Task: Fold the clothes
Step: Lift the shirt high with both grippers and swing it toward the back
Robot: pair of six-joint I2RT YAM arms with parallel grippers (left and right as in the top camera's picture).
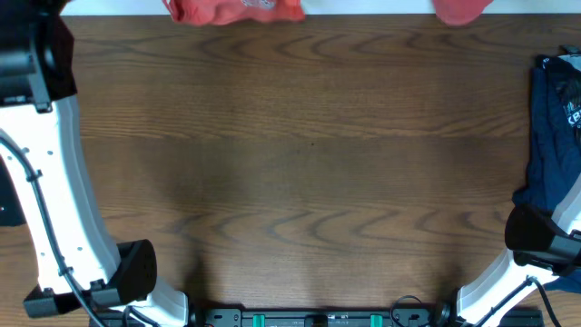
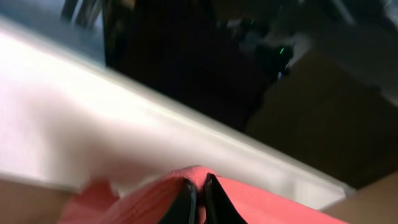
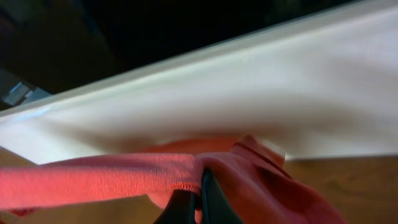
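The coral-red T-shirt (image 1: 236, 9) is held up in the air over the wooden tabletop's far edge, and a navy shirt (image 1: 556, 127) lies at its right edge. The left claw (image 2: 198, 199) and the right claw (image 3: 198, 202) are each clenched on the T-shirt's red cloth.

The overhead view was evenly, softly lit and sharp, the wooden table (image 1: 309, 154) showing faint soft shadows along its near edge. Both wrist views were heavily motion-blurred: the coral-red T-shirt (image 2: 249, 202) smeared and soft, the backgrounds dim and dark, a pale band (image 3: 249, 106) washed out to near-white glare
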